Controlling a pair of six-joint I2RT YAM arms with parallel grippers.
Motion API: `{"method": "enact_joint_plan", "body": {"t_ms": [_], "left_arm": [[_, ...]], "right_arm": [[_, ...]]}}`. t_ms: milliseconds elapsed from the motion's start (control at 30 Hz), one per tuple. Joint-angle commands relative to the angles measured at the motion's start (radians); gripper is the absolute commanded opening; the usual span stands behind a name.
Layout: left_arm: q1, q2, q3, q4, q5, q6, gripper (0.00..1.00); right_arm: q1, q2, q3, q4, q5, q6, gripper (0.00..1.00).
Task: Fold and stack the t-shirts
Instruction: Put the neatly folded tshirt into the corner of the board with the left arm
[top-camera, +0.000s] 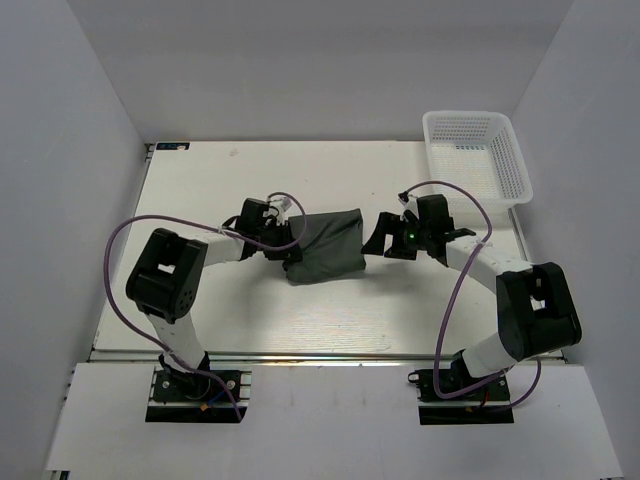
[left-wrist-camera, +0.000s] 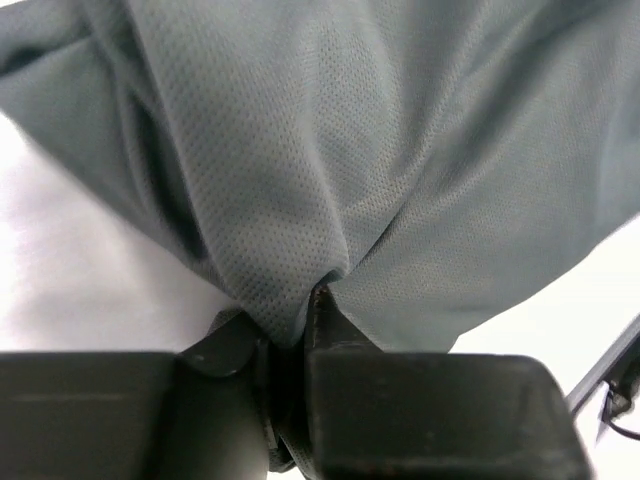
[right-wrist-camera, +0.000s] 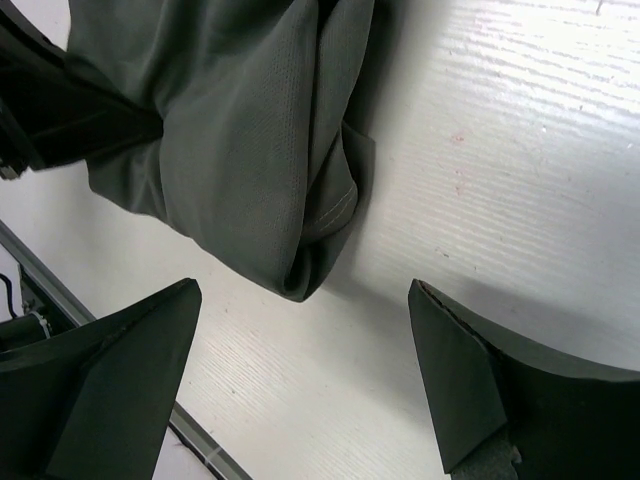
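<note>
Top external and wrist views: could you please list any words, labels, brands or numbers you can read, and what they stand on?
No readable text.
The dark grey-green cloth t-shirt: no print visible.
The white plastic mesh basket: no label visible.
The small dark strip at the far left corner of the white table: perhaps a label, too small to read.

a plain dark grey-green with a fine dotted knit is shown by the t-shirt (left-wrist-camera: 400, 150) above the black fingers (left-wrist-camera: 420, 410) of the left gripper (left-wrist-camera: 285, 315). between the black fingers (right-wrist-camera: 100, 380) of the right gripper (right-wrist-camera: 300, 290), a white table (right-wrist-camera: 520, 150) with faint grain lines is seen. the plastic mesh basket (top-camera: 516, 160) is white and latticed; the cables (top-camera: 109, 260) are purple.
</note>
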Motion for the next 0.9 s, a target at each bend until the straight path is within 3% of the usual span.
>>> {"method": "enact_joint_plan", "body": {"t_ms": [0, 167, 367, 533, 767, 867], "left_arm": [[-0.005, 0.006, 0.061, -0.013, -0.018, 0.03, 0.16], [0.018, 0.054, 0.211, -0.105, -0.1, 0.108, 0.07], [0.054, 0.104, 0.433, -0.3, -0.382, 0.246, 0.0], [0.136, 0.186, 0.608, -0.427, -0.591, 0.365, 0.0], [0.305, 0.346, 0.818, -0.501, -0.673, 0.474, 0.0], [0.356, 0.426, 0.987, -0.555, -0.673, 0.528, 0.0]], "right_arm": [[-0.004, -0.025, -0.008, 0.006, 0.011, -0.026, 0.9], [-0.005, -0.026, -0.019, 0.004, 0.007, -0.033, 0.9], [-0.012, -0.056, -0.034, -0.016, 0.042, -0.06, 0.9], [-0.019, -0.059, -0.024, -0.027, 0.045, -0.066, 0.9], [-0.029, -0.049, 0.012, -0.079, 0.074, -0.088, 0.9], [-0.032, -0.051, 0.042, -0.103, 0.094, -0.092, 0.9]]}}
